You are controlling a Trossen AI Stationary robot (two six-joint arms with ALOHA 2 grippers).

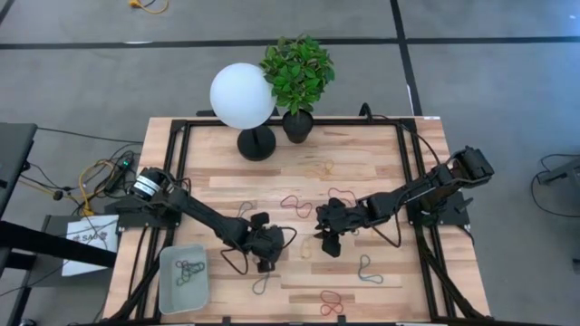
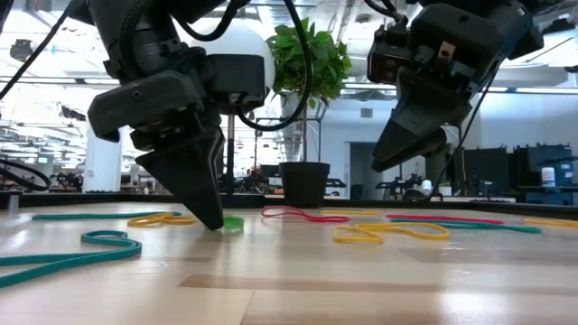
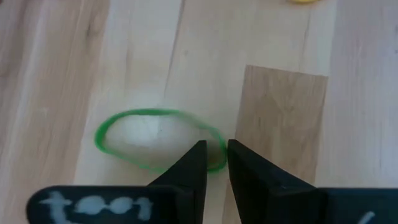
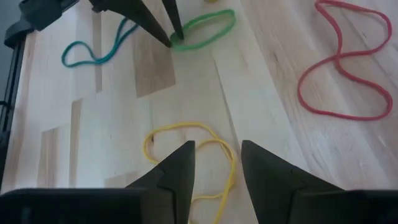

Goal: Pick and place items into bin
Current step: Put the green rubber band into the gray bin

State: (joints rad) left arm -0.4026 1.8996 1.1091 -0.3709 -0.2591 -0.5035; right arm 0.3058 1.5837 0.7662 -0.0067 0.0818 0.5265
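My left gripper (image 1: 265,254) stands low on the table with its tips down at a green rubber band (image 3: 149,140), a flat loop on the wood, and is still slightly open at the loop's end. The low view shows the same gripper (image 2: 215,219) touching the table beside the green band (image 2: 235,223). My right gripper (image 4: 217,158) is open and hovers above a yellow band (image 4: 211,134) without touching it; it hangs clear of the table (image 2: 390,161). The pale bin (image 1: 168,288) sits at the table's near left corner with a few bands in it. My left gripper reaches for the green band at the end of the loop (image 3: 219,159), its two fingertips (image 3: 198,158) slightly apart, coming from above and pointing down. The rest of the loop lies flat and slack on the table.
Loose bands lie around: red ones (image 1: 294,205) (image 1: 332,301), teal ones (image 1: 367,272) (image 4: 93,50), a large red loop (image 4: 348,68). A white globe lamp (image 1: 242,95) and a potted plant (image 1: 297,72) stand at the far edge. Black frame rails run along both table sides.
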